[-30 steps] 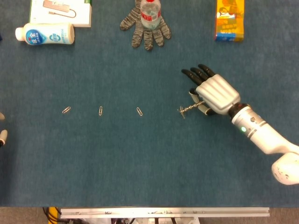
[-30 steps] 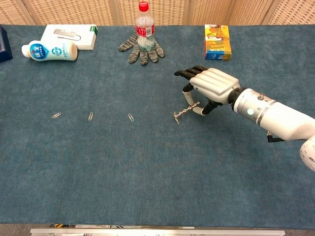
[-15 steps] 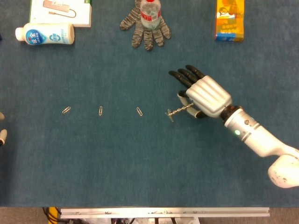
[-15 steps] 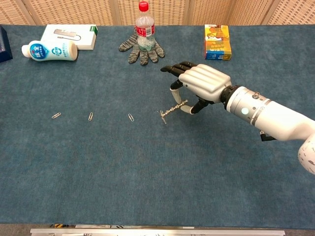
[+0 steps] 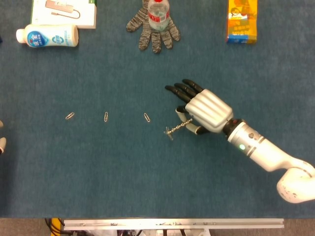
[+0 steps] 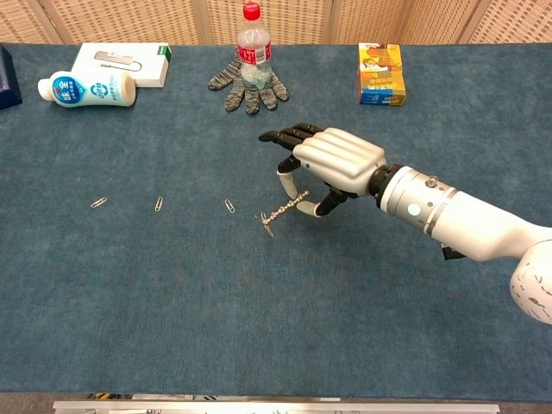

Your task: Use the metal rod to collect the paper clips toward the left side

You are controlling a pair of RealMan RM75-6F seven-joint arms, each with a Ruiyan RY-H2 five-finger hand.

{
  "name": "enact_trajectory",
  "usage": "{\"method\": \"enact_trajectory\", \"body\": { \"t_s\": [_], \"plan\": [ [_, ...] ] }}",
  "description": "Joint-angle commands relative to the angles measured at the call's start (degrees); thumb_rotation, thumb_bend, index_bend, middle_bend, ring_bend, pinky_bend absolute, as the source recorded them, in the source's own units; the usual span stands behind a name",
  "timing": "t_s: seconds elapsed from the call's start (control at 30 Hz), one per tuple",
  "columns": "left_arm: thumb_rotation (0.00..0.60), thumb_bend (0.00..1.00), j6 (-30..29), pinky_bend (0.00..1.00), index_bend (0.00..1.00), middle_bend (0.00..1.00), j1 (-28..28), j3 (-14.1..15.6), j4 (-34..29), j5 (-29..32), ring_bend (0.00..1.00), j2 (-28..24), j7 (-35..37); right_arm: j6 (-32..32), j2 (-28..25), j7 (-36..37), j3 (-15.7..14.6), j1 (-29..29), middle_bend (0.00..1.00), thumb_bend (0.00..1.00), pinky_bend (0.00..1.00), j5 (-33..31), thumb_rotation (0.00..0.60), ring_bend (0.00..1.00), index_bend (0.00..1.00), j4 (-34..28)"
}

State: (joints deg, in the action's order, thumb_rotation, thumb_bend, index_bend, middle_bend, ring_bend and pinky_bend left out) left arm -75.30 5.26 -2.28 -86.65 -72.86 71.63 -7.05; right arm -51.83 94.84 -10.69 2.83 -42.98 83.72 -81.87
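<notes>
My right hand [image 5: 203, 108] [image 6: 329, 162] pinches a thin metal rod [image 5: 176, 129] [image 6: 281, 211] between thumb and a finger, the other fingers stretched out. The rod points down-left, with a paper clip hanging across its tip. Three paper clips lie in a row on the blue cloth to the left: the nearest [image 5: 146, 117] [image 6: 229, 206] just left of the rod tip, a middle one [image 5: 106, 117] [image 6: 159, 204], and a far one [image 5: 70, 116] [image 6: 98, 203]. Only a sliver of my left hand [image 5: 2, 143] shows at the left edge of the head view.
Along the far edge lie a white bottle [image 5: 47, 36] on its side, a white and green box [image 5: 64, 12], a grey knit glove [image 5: 153, 30] with a water bottle [image 6: 252, 46] standing on it, and an orange carton [image 5: 242, 21].
My right hand has carried the rod steadily leftward and a little nearer, closing on the nearest paper clip. The three clips on the cloth have not moved.
</notes>
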Motion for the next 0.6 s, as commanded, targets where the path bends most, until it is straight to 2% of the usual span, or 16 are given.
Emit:
{"method": "enact_trajectory", "body": {
  "t_s": [0.03, 0.13, 0.3, 0.4, 0.6],
  "plan": [
    [0.600, 0.29, -0.06, 0.34, 0.43, 0.33, -0.03, -0.03, -0.09, 0.08, 0.28, 0.05, -0.16, 0.32, 0.20, 0.47, -0.43, -0.07, 0.05, 0.29, 0.00, 0.36, 0.600, 0.00, 0.65, -0.18],
    [0.600, 0.29, -0.09, 0.34, 0.43, 0.33, -0.06, -0.03, -0.15, 0.15, 0.28, 0.08, -0.27, 0.51, 0.35, 0.74, -0.80, -0.07, 0.05, 0.23, 0.00, 0.63, 0.600, 0.00, 0.54, -0.31],
    [0.600, 0.29, -0.03, 0.34, 0.43, 0.33, -0.16, 0.01, -0.23, 0.37, 0.28, 0.14, -0.44, 0.71, 0.22, 1.06, -1.38, 0.09, 0.05, 0.06, 0.00, 0.88, 0.600, 0.00, 0.33, -0.79],
    [0.600, 0.29, -0.06, 0.34, 0.43, 0.33, -0.19, -0.07, -0.29, 0.48, 0.28, 0.17, -0.39, 0.56, -0.10, 1.24, -1.54, 0.27, 0.05, 0.00, 0.00, 0.99, 0.600, 0.00, 0.24, -1.20],
    [0.600, 0.29, -0.29, 0.34, 0.43, 0.33, -0.20, 0.00, -0.72, 0.10, 0.28, 0.08, -0.58, -1.31, -1.85, 1.24, -1.44, 1.26, 0.05, 0.00, 0.00, 1.22, 0.600, 0.00, 0.20, -2.76]
  ]
}}
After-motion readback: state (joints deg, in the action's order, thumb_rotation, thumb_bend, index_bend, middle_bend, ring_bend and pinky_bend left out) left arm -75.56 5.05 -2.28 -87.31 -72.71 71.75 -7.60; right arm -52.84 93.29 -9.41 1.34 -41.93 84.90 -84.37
